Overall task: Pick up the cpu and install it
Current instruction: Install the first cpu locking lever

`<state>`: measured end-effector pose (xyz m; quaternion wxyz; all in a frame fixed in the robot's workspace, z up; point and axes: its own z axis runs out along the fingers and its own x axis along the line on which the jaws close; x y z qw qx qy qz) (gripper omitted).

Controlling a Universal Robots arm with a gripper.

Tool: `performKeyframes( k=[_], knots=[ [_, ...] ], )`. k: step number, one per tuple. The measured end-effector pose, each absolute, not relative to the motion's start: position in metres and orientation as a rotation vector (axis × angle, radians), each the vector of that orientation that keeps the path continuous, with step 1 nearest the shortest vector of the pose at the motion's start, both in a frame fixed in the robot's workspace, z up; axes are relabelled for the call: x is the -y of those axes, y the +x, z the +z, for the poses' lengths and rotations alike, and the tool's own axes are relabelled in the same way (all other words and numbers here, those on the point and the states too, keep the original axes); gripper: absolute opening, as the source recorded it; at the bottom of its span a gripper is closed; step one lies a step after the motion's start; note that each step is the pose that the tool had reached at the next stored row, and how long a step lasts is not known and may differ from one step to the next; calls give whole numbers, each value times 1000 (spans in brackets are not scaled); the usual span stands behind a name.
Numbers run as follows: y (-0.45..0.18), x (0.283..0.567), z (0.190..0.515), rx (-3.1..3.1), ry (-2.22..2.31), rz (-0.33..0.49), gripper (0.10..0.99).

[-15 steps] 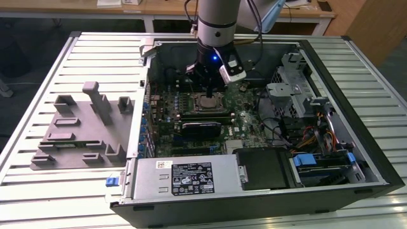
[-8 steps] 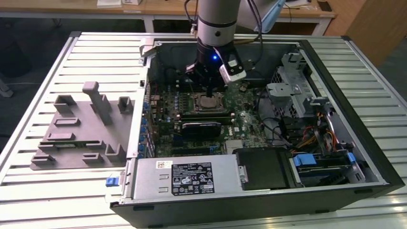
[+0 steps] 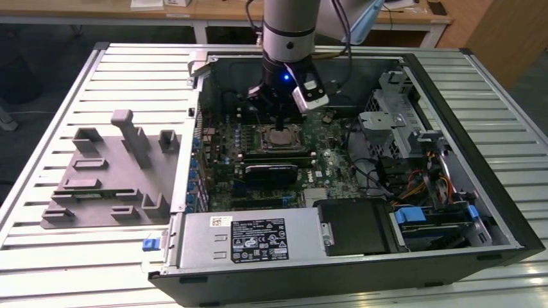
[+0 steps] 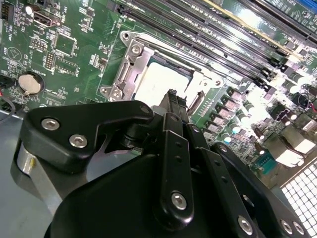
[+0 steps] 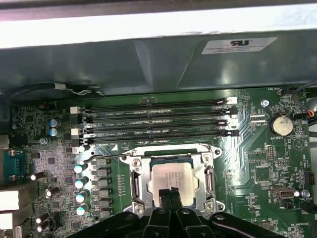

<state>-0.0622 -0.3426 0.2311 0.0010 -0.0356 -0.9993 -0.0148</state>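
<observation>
Jaws: together, the two black fingertips [image 5: 169, 194] meeting tip to tip with nothing seen between them. They hang over the middle of the cpu [image 5: 171, 177]; whether they touch its top I cannot tell.

Cpu: lying in the metal socket frame [image 5: 136, 178] on the green motherboard [image 5: 277, 168], silver top up, and by appearance flat and square to the frame in both wrist views. Whether the frame is latched over it I cannot tell.

Surroundings: the memory slots [image 5: 158, 119] run just beyond the socket. In the exterior view the arm [image 3: 289, 29] stands upright inside the open computer case [image 3: 505, 224], and the grey tray [image 3: 94, 186] lies on the slatted worktop [image 3: 51, 256] to the exterior view's left, well apart from the socket.

Assessment: the step in hand appears to be the seating of the chip. To do it well, any contact should be straight down and light, on the middle of the top rather than an edge or corner. Sideways drag risks tilting the chip in its frame. The chip should sit level on all four sides.
</observation>
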Motion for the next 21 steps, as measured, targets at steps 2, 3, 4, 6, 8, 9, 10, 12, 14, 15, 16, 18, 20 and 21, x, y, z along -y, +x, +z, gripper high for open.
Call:
performKeyframes(
  k=[2, 3, 4, 6, 8, 9, 10, 12, 14, 15, 16, 18, 20, 21],
  knots=[
    [-64, 343, 231, 3137, -112, -46, 106],
    [-65, 343, 231, 3137, -112, -46, 106],
    [-66, 343, 231, 3137, -112, -46, 106],
    [-67, 343, 231, 3137, -112, -46, 106],
    [-69, 343, 231, 3137, -112, -47, 106],
    [-70, 343, 231, 3137, -112, -47, 106],
    [-72, 343, 231, 3137, -112, -47, 106],
    [-74, 343, 231, 3137, -112, -47, 106],
    [-76, 343, 231, 3137, -112, -47, 106],
    [-77, 343, 231, 3137, -112, -48, 106],
    [-79, 343, 231, 3137, -112, -48, 106],
    [-81, 343, 231, 3137, -112, -48, 106],
    [-84, 343, 231, 3137, -112, -49, 106],
    [-85, 343, 231, 3137, -112, -49, 106]
  ],
)
